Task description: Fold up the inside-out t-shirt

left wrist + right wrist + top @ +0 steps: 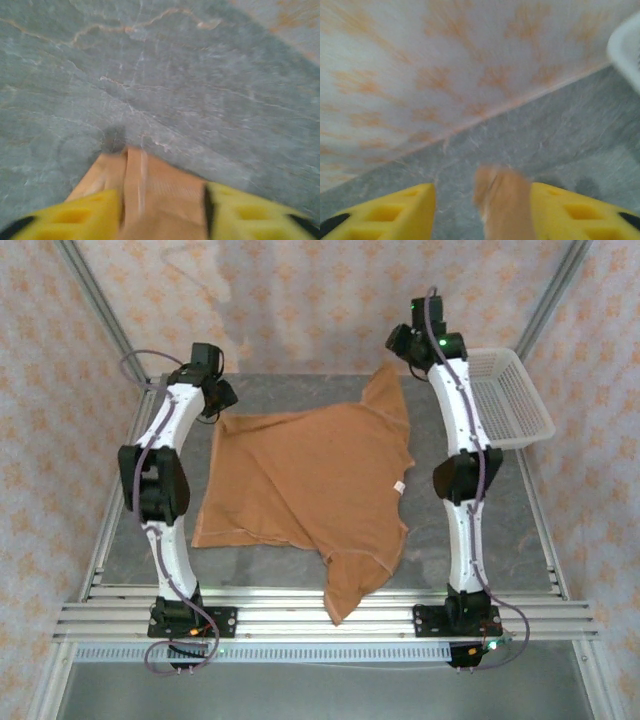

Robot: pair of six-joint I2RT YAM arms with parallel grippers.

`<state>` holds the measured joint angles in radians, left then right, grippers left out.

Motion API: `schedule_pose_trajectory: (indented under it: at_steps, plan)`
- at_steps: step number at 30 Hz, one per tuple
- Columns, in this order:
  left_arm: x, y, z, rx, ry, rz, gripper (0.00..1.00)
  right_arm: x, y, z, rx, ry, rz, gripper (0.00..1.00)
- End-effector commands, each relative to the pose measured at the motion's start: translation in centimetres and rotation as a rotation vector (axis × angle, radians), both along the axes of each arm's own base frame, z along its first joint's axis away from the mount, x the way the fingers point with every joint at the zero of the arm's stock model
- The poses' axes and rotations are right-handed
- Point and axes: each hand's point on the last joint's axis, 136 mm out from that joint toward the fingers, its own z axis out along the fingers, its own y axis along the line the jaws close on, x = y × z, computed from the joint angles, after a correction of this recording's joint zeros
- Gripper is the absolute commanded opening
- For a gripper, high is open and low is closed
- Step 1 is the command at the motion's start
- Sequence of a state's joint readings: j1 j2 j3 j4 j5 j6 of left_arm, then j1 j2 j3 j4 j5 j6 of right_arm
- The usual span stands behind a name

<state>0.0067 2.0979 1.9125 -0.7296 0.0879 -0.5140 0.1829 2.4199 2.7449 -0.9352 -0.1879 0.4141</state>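
Veined grey table, rumpled tan t-shirt

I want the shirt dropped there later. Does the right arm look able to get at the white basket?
Probably yes: the basket sits right beside the right arm at the table's far right corner, with nothing between them.

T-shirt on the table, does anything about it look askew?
Yes. The t-shirt lies crooked with a diagonal fold across it, and one sleeve lies over the near rail.
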Motion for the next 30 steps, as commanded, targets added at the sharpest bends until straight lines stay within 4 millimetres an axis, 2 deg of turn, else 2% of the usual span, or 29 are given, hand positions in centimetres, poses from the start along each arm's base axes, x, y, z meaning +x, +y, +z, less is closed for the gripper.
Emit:
schedule_pose_trajectory:
  at_steps: [1,4,5,8,11,13,15,18,21,24,27,30]
  plan:
    - [-1.8,0.7,3.8,0.050,-0.006,0.028,0.76,-2.3,1.8,-0.5,0.090,0.098,0.030,0.62]
    - [-4.2,-2.0,4.6,-0.015,-0.048,-0.015,0.75,-4.5,2.6,-3.2,0.015,0.199,0.045,0.63]
    - [-5.2,-3.5,4.7,-0.070,-0.065,-0.031,0.74,-5.6,3.0,-4.1,0.004,0.236,0.055,0.63]
    - [-8.2,-8.4,2.7,-0.204,-0.059,-0.130,0.70,-9.5,5.0,-7.2,-0.034,0.326,0.108,0.62]
    - [-11.4,-11.2,-0.7,-0.239,0.009,-0.198,0.70,-14.3,5.9,-10.9,-0.034,0.400,0.122,0.62]
    - [-13.1,-11.6,-3.2,-0.256,0.068,-0.215,0.70,-17.2,6.2,-13.4,0.010,0.434,0.115,0.62]
    - [-14.4,-10.7,-5.3,-0.211,0.127,-0.207,0.70,-19.5,6.0,-15.9,0.055,0.462,0.086,0.62]
    - [-15.2,-8.9,-7.8,-0.176,0.201,-0.167,0.71,-21.4,5.6,-19.8,0.098,0.510,0.051,0.62]
    - [-14.8,-7.6,-9.9,-0.211,0.242,-0.125,0.72,-21.5,5.5,-23.2,0.083,0.599,0.046,0.61]
    - [-14.2,-5.8,-11.5,-0.223,0.264,-0.076,0.73,-20.1,5.1,-25.5,0.060,0.652,0.036,0.60]
    - [-14.1,-4.7,-13.1,-0.238,0.294,-0.042,0.73,-17.5,4.6,-27.4,0.057,0.673,0.017,0.60]
    - [-15.3,-4.8,-14.6,-0.252,0.333,-0.036,0.73,-14.0,4.7,-28.5,0.079,0.687,0.010,0.60]
